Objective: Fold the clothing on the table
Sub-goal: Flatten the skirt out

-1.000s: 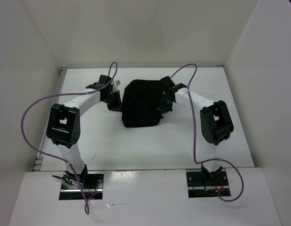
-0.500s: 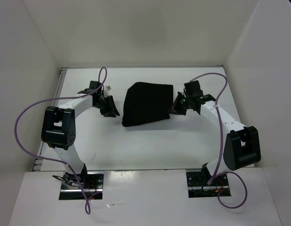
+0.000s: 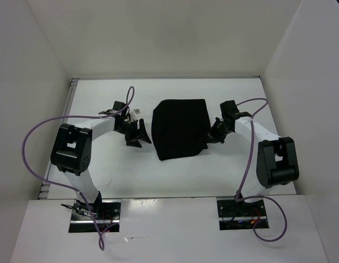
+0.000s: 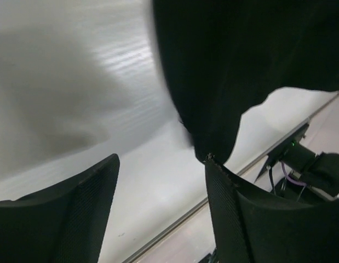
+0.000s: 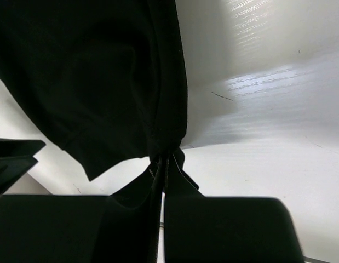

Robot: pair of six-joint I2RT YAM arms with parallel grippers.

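The clothing, a black garment folded into a rough rectangle, lies flat near the middle of the white table, somewhat toward the far edge, between the two arms. At its right edge the right gripper has its fingers pressed together on a fold of the fabric, which the right wrist view shows running down into the fingertips. The left gripper sits low just beside the garment's left edge with its fingers spread apart, holding nothing.

No legible text, label, brand or number on anything here
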